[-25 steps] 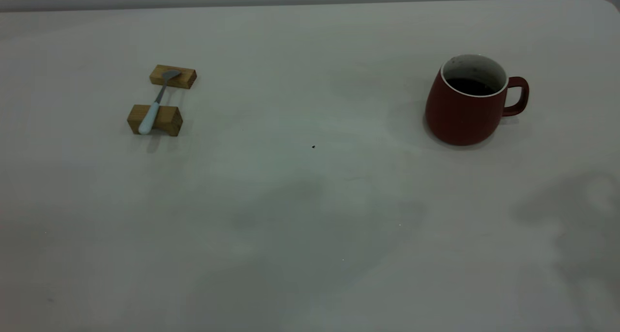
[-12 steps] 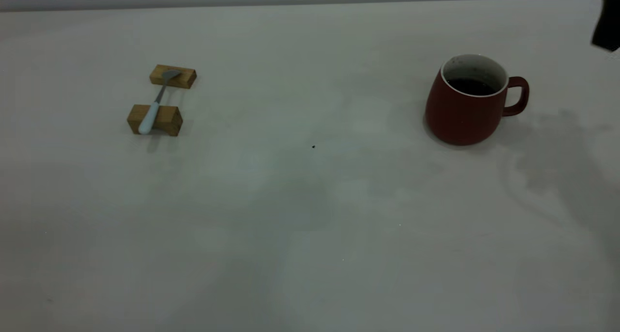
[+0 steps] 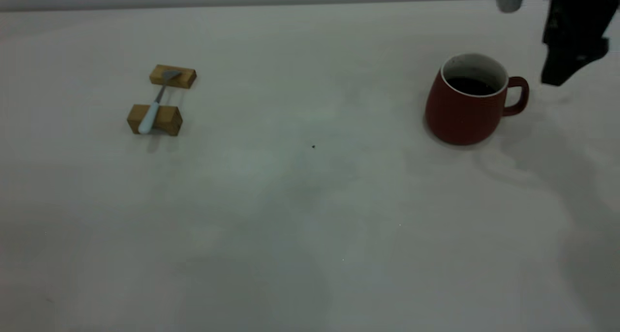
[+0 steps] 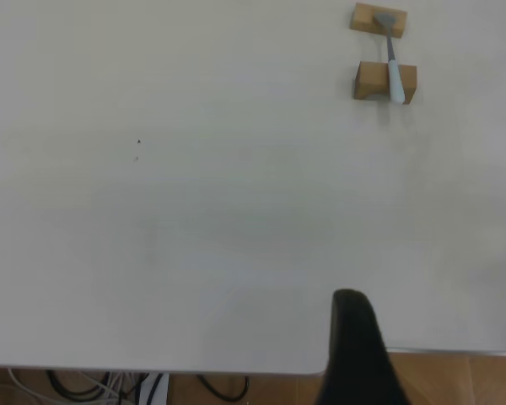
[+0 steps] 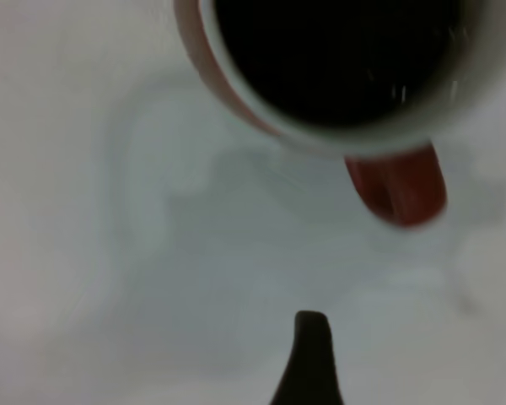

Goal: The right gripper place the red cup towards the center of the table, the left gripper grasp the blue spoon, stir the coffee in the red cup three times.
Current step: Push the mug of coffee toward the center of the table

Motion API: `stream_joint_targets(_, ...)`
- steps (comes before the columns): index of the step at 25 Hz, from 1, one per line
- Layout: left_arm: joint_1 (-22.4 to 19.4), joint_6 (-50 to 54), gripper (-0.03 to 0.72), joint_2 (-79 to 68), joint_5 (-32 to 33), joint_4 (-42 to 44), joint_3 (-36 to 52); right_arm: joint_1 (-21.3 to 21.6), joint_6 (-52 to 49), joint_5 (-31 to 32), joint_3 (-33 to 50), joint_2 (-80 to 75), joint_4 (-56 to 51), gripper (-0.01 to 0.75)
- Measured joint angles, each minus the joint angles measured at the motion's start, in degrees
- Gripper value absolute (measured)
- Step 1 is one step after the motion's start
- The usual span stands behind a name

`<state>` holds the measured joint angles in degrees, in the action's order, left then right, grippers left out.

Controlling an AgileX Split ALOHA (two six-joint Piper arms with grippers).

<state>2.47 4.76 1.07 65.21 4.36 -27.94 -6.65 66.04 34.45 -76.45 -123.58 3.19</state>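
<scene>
The red cup [image 3: 460, 114] stands upright at the right of the table [image 3: 310, 201], with dark coffee [image 3: 469, 86] inside and its handle [image 3: 518, 97] turned right. My right gripper [image 3: 530, 46] hangs open just up and right of the handle, touching nothing. The right wrist view looks down on the coffee [image 5: 337, 51] and the handle [image 5: 396, 186]. The blue spoon [image 3: 151, 113] lies across two wooden blocks at the left, and the left wrist view shows the spoon [image 4: 394, 76] far off. My left gripper [image 4: 357, 346] is over the table's edge and out of the exterior view.
Two tan wooden blocks, a far block [image 3: 173, 76] and a near block [image 3: 167, 120], carry the spoon. A small dark speck [image 3: 313, 147] marks the tabletop near the middle. Cables [image 4: 110, 384] hang below the table edge in the left wrist view.
My right gripper has come in from the upper right edge, down and left, to hang near the cup's handle. Cup and spoon have not moved.
</scene>
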Motion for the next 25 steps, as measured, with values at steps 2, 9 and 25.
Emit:
stream_joint_targets(2,0.0,0.0,0.55,0.0,0.0,0.0,0.0,-0.31,0.48,-0.38,-1.38,-1.74,-0.07,0.696)
stream_joint_targets(9,0.0,0.0,0.55,0.0,0.0,0.0,0.0,-1.09,1.32,-0.89,-4.16,-6.04,-0.12,0.683)
stream_joint_targets(25,0.0,0.0,0.55,0.0,0.0,0.0,0.0,-4.32,1.95,-2.88,-4.16,-8.27,-4.36,0.395)
